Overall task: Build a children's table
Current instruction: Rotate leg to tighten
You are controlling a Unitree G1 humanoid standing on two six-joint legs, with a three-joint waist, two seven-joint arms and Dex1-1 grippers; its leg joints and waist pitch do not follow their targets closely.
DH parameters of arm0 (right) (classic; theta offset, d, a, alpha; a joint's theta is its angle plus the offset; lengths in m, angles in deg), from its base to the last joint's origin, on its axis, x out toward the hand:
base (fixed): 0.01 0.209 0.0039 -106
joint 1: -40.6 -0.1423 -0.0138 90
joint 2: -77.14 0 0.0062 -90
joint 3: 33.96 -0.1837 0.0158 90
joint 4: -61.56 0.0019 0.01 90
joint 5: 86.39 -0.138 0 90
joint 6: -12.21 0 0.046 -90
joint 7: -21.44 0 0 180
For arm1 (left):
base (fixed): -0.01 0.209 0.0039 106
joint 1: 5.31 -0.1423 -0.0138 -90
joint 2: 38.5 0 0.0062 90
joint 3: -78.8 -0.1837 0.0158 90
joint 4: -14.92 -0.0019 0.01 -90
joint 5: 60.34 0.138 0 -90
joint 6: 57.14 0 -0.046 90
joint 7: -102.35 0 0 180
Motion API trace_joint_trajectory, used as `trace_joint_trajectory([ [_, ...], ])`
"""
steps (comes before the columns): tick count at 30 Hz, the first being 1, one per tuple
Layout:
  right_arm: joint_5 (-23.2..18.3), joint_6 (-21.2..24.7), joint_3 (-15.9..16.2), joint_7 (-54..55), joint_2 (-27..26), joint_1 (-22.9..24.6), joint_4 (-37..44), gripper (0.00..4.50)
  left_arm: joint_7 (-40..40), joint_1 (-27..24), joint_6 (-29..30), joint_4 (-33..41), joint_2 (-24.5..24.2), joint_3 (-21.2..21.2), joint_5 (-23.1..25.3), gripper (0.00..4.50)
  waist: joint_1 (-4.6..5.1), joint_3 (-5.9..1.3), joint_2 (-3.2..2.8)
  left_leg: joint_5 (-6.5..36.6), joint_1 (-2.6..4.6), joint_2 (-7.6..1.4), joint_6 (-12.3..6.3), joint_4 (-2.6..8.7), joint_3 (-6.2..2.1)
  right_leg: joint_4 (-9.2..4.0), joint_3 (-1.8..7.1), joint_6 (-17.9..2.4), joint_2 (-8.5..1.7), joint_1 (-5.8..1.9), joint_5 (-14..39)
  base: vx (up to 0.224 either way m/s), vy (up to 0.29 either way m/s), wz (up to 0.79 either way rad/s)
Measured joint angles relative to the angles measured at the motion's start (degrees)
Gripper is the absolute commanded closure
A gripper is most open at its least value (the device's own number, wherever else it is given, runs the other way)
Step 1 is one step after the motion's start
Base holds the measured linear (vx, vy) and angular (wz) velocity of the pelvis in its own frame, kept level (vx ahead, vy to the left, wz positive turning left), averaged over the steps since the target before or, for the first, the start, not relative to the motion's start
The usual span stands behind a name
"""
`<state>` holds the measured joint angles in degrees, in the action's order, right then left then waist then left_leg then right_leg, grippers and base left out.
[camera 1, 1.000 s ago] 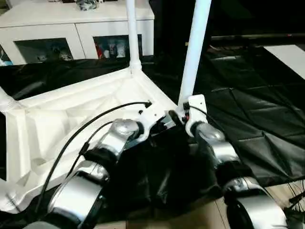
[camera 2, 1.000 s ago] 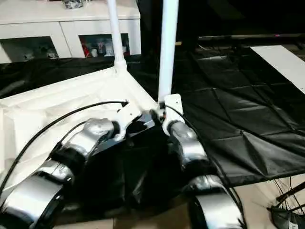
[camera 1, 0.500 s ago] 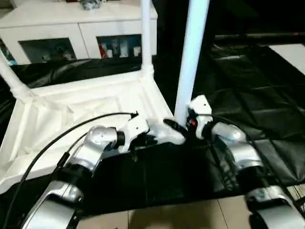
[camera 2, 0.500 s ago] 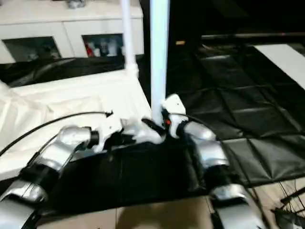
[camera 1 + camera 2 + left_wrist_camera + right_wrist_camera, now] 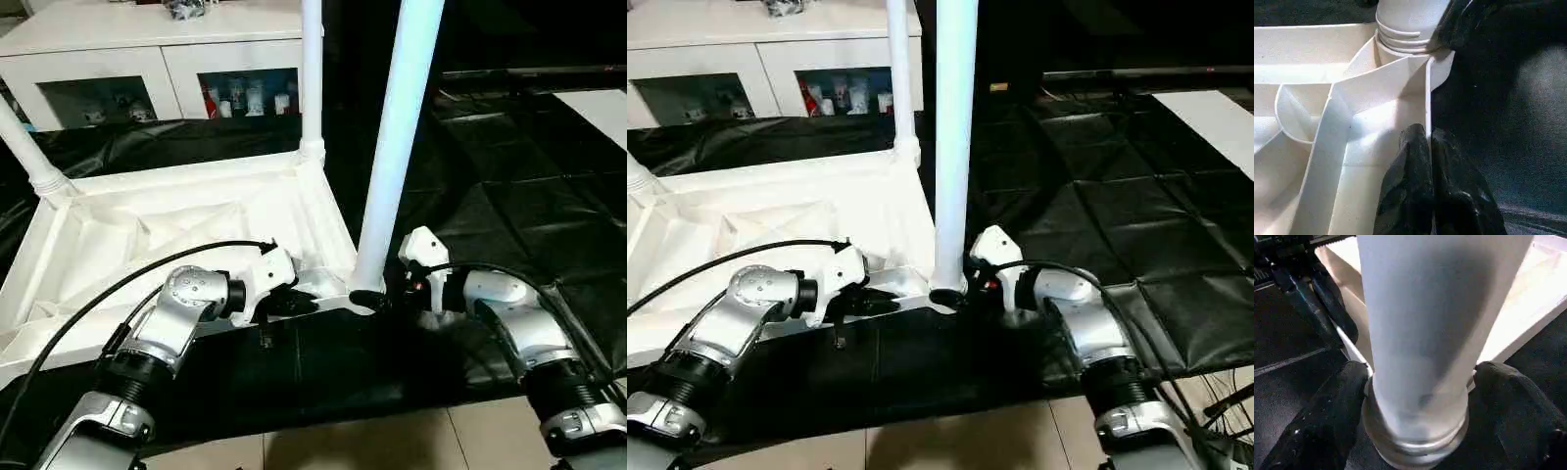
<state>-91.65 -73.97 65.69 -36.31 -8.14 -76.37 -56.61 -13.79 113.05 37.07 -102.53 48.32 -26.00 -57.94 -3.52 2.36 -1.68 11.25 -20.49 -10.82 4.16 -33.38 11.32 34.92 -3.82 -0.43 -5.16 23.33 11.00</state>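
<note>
**Both hands on the near corner of the upturned table**

We see the children's table [image 5: 176, 220] lying upside down on the black-draped counter [image 5: 509, 206], ribbed underside facing up, with three legs in view standing upright from corner sockets.

Our right hand [image 5: 1415, 431] sits at the foot of the nearest leg [image 5: 397, 147], one black finger on each side of the tube just above the ringed collar where it enters the socket. The fingers [image 5: 1327, 416] are spread a little wider than the leg, so the hand is around the leg but not yet gripping it.

Our left hand [image 5: 1432, 191] is just beside that same corner, on the side away from the right hand. Its two fingers [image 5: 1405, 191] are pinched together on the thin upright rim of the tabletop (the rim runs straight between them), with the socket and leg base directly ahead of the fingertips.

A second leg [image 5: 312, 73] rises at the far corner beyond the hands, and a third [image 5: 24, 147] at the far corner out past the left hand. A white cabinet [image 5: 147, 49] with glass doors stands behind the counter.
</note>
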Motion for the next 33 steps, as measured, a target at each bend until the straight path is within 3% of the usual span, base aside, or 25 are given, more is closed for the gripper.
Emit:
trace_joint_trajectory([
  [10,0.00,-0.19,0.28,-0.89,-0.17,0.03,-0.15,1.77,-0.09,-0.68,1.17,1.37,-0.42,0.02,-0.09,4.50,0.14,0.01,0.02,-0.05,-0.05,-0.01,-0.09,-0.07,0.00,0.02,0.00,0.00,0.00,0.02,0.00,0.000,0.000,0.00],
  [23,0.20,-0.71,0.25,-0.06,-0.75,0.11,-0.37,1.86,-0.32,-0.75,1.68,1.53,-0.49,0.04,-0.20,4.50,0.27,0.01,0.02,-0.06,-0.05,-0.03,-0.11,-0.15,0.00,0.09,0.00,-0.01,0.00,0.01,-0.01,0.000,0.000,0.00],
  [28,1.60,-0.75,-1.98,12.69,-6.44,-1.38,-4.86,1.87,-6.36,2.19,2.67,-3.09,1.82,0.69,1.15,4.50,1.04,-0.02,0.15,0.06,0.04,-0.06,0.13,-0.31,0.00,0.22,0.02,-0.13,0.03,-0.06,-0.10,0.000,0.000,0.00],
  [33,2.73,3.64,-4.93,25.78,-12.11,-4.35,-8.03,1.87,-13.90,6.94,2.86,-10.04,5.84,0.62,3.31,4.50,1.08,0.01,0.33,0.06,0.41,-0.03,0.13,-0.47,-0.04,0.11,0.07,-0.14,0.01,-0.30,-0.13,0.000,0.000,0.00],
])
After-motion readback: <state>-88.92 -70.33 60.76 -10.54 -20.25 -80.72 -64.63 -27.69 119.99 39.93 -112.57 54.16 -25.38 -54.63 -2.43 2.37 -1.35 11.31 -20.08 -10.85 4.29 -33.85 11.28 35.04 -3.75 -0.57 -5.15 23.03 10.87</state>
